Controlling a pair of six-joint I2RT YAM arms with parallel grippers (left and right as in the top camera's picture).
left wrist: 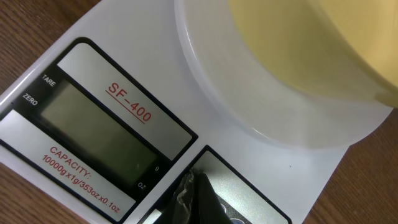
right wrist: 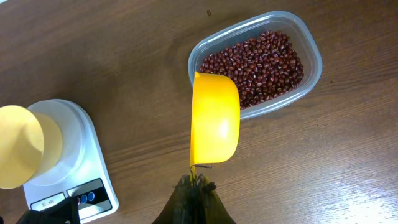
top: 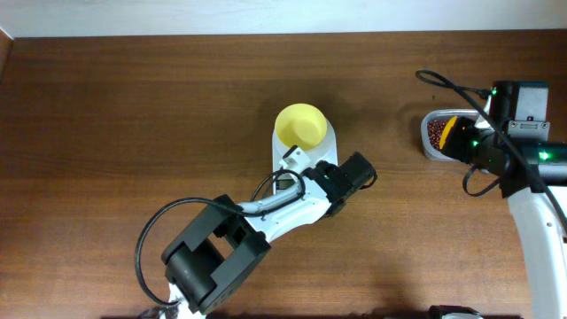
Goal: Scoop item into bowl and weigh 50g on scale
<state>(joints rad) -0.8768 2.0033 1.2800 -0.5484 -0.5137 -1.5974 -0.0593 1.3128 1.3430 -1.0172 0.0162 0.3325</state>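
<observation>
- Left gripper point(left wrist: 194, 198), closed, hangs at the near edge of the scale point(left wrist: 93, 130); we cannot tell if it touches, but leaning there would skew the reading for the bowl point(left wrist: 311, 43) on top.
- Right gripper point(right wrist: 196, 194) clamps the scoop point(right wrist: 214, 118) at the tub point(right wrist: 314, 59) of beans point(right wrist: 255, 62), far right; we risk spills crossing left.

Brightly, evenly lit from above. Only soft, short shadows on the table point(top: 133, 106). Faint glare along the rim of the tub point(right wrist: 316, 53), a smooth sheen on the scoop point(right wrist: 214, 118). Up close, out of focus on the bowl point(left wrist: 311, 50), sharp on the lettering of the scale point(left wrist: 130, 102).
</observation>
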